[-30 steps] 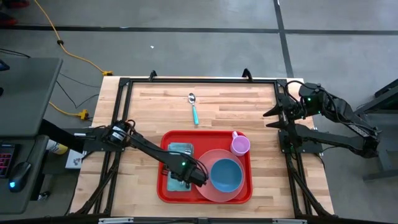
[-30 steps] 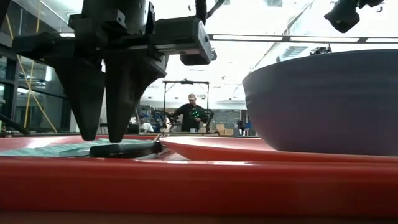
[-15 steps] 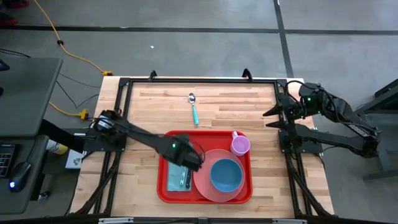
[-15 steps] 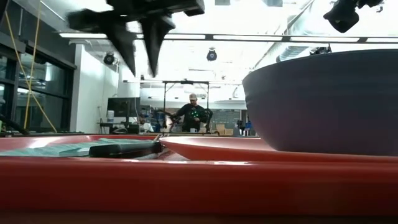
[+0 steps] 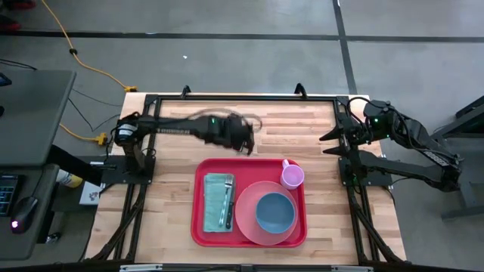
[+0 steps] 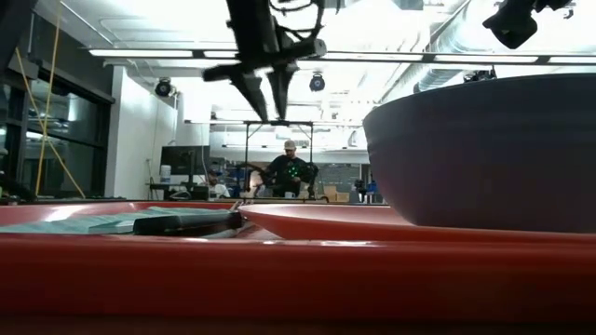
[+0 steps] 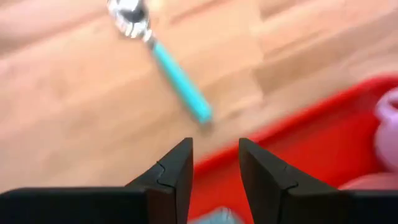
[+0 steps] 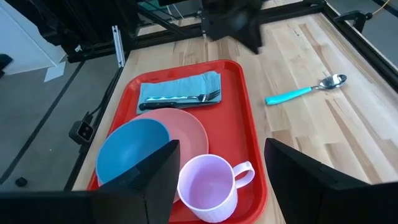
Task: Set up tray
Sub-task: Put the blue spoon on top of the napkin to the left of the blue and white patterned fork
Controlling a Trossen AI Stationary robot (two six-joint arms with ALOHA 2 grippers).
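The red tray (image 5: pixel 198 236) lies at the table's near middle. On it are a teal napkin (image 5: pixel 218 198) with a silver fork and a dark-handled knife (image 8: pixel 177 99), a pink plate (image 5: pixel 243 221) bearing a blue bowl (image 5: pixel 274 213), and a lilac mug (image 5: pixel 292 176). A spoon with a teal handle (image 7: pixel 177 81) lies flat on the wood beyond the tray's far rim; it also shows in the right wrist view (image 8: pixel 298 93). My left gripper (image 5: pixel 246 140) hangs open and empty above the table, over the spoon's handle end, by the tray's far rim (image 7: pixel 273 121). My right gripper (image 8: pixel 217 174) waits open at the table's right edge.
Bare wood lies to the left and right of the tray and along the far edge around the spoon. A black frame (image 5: pixel 242 97) runs round the table top. In the low view a person (image 6: pixel 287 172) stands far off in the room behind the table.
My left gripper has risen from the knife on the napkin, where its open fingers stood on either side of the handle. It has swung toward the table's far edge to above the spoon. The knife and napkin have stayed on the tray.
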